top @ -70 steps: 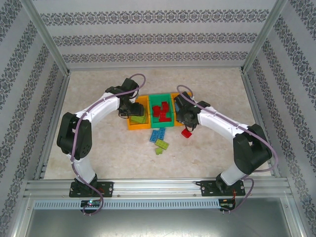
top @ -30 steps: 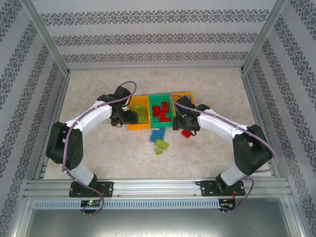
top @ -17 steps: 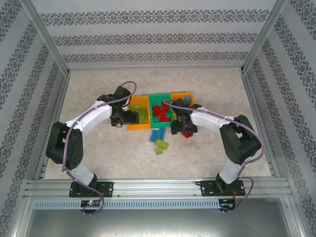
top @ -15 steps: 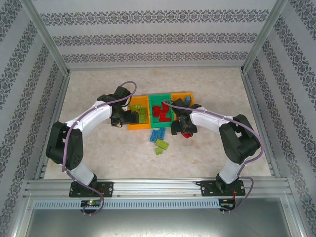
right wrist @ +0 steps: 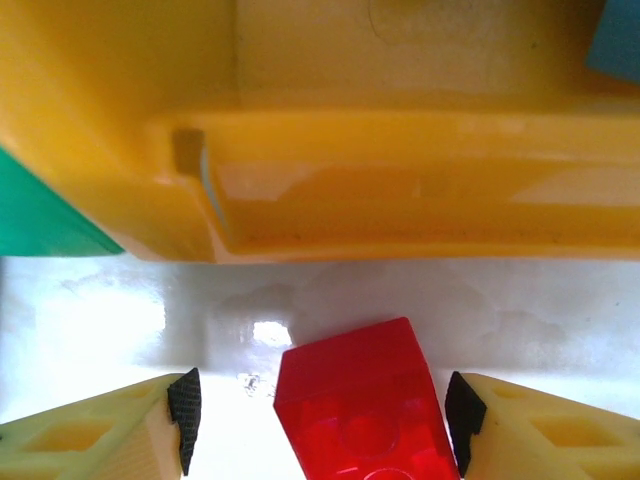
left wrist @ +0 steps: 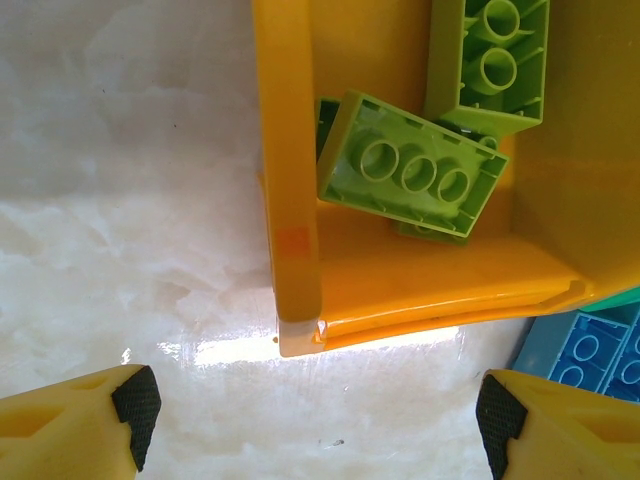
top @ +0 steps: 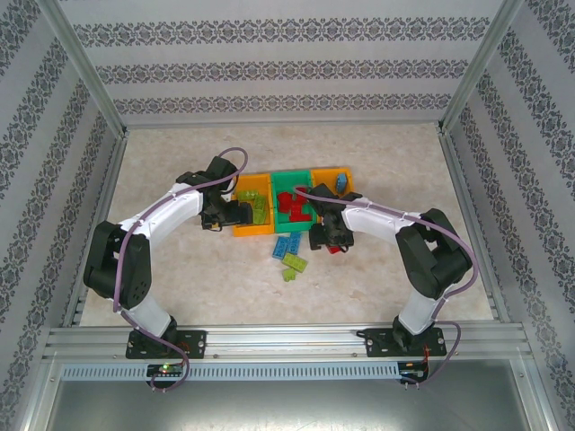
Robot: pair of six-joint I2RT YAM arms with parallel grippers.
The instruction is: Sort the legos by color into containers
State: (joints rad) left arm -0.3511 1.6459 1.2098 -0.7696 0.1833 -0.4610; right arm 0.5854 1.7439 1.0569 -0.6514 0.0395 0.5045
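Observation:
A red lego [right wrist: 365, 405] lies on the table just in front of the right orange container [right wrist: 400, 170]. My right gripper [right wrist: 321, 415] is open, with one pad on each side of the lego; from above the gripper [top: 328, 238] sits low over the red lego [top: 335, 246]. My left gripper [left wrist: 316, 415] is open over bare table at the near left corner of the left orange container [left wrist: 290, 200], which holds lime legos [left wrist: 412, 170]. The green container [top: 294, 201] holds red legos. A blue lego [top: 342, 185] lies in the right orange container [top: 334, 180].
Loose on the table in front of the containers are two blue legos [top: 287, 244] and two lime legos [top: 295, 263]. The three containers stand side by side, touching. Metal posts and patterned walls ring the table.
My left gripper drew back leftward from over the left orange container, then held still. My right gripper came down and leftward until its open fingers stood around the red lego.

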